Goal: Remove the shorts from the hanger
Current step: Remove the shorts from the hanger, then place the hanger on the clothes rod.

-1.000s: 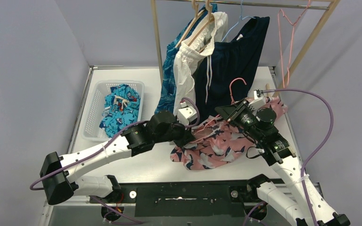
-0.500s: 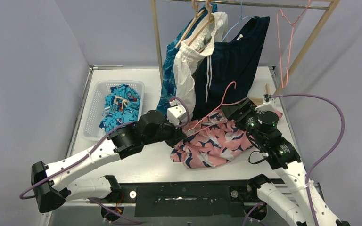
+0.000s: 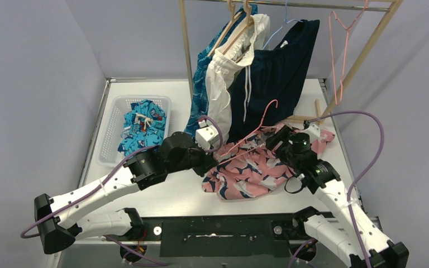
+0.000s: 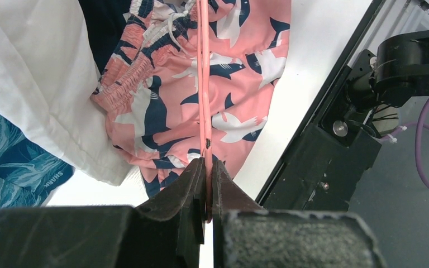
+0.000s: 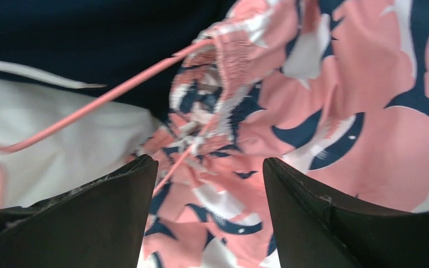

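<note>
Pink-and-navy shorts [image 3: 254, 173] lie crumpled on the table, still threaded on a thin pink hanger [image 3: 255, 129] whose hook sticks up toward the navy pair. My left gripper [image 3: 217, 161] is shut on the hanger's wire at the shorts' left edge. In the left wrist view the wire [image 4: 203, 84] runs straight out from the left gripper [image 4: 208, 164] across the shorts [image 4: 162, 106]. My right gripper [image 3: 275, 140] hovers open over the shorts' waistband. The right wrist view shows the right gripper [image 5: 209, 167] with its fingers wide apart, nothing between them, above the shorts [image 5: 341, 95] and hanger [image 5: 106, 97].
On the wooden rack hang white drawstring shorts [image 3: 219, 84], navy shorts [image 3: 276, 64] and blue leaf-pattern shorts [image 3: 200, 89], close behind both grippers. A bare pink hanger [image 3: 341, 50] hangs at the right. A white basket [image 3: 107, 125] at the left holds teal shorts [image 3: 142, 128].
My right gripper has opened, let go of the hanger and dropped toward the shorts. The left arm has drawn back slightly to the left with the hanger, whose hook still sticks up.
</note>
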